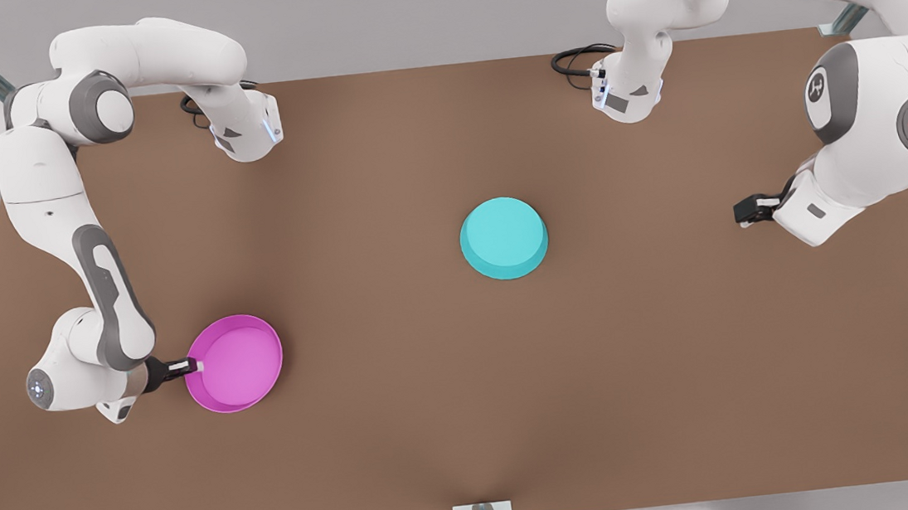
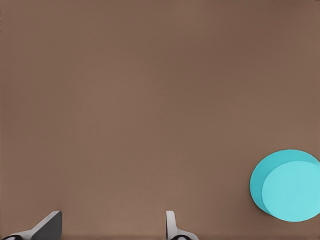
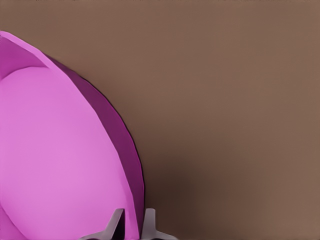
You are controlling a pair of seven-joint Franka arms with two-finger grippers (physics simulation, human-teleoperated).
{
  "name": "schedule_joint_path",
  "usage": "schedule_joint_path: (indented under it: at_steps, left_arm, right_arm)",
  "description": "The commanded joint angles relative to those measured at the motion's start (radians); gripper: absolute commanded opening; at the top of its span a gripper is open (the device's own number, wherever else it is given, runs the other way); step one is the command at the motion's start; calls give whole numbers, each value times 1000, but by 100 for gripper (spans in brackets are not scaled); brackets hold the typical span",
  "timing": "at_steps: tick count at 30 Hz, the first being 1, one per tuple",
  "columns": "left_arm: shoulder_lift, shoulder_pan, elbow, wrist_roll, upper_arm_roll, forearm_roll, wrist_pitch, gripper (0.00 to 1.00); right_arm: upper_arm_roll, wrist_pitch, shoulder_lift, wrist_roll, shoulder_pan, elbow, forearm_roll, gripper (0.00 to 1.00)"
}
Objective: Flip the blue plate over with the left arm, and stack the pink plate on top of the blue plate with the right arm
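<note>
Front view: blue plate [image 1: 503, 238] upside down mid-desk [image 1: 470, 420], pink plate [image 1: 234, 363] at 8 o'clock | right hand [image 1: 188, 366] clamped on pink rim, left hand [image 1: 744, 212] open, parked at 3 o'clock | likely light, stiff, slick; take by rim | plates 2, hands 2

Round turquoise plastic plate [image 1: 503, 237] upside down mid-table, toward the front view's right. Round pink plastic plate [image 1: 234, 363] well apart at the left, rim between right gripper [image 1: 190, 365] fingers. Left gripper [image 1: 743, 213] far right.
</note>
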Motion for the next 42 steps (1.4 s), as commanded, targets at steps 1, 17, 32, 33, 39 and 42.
schedule_joint_path:
  at_steps: [1,17,32,33,39,42]
  left_arm:
    - [0,0,0,0,0,0,0,100]
    - [3,0,0,-2,0,0,-2,100]
    - [3,0,0,-2,0,0,-3,100]
    - [2,0,0,-2,0,0,-5,100]
    - [2,0,0,-2,0,0,-5,100]
    - [2,0,0,-2,0,0,-3,100]
  right_arm:
    - [0,0,0,0,1,0,0,32]
    - [0,1,5,-6,1,2,-3,21]
    - [9,-42,-8,-8,-3,6,23,21]
    - [8,-66,-8,-6,1,6,57,21]
    - [23,-98,-11,-6,20,6,103,21]
    - [25,-97,-11,-5,37,8,103,21]
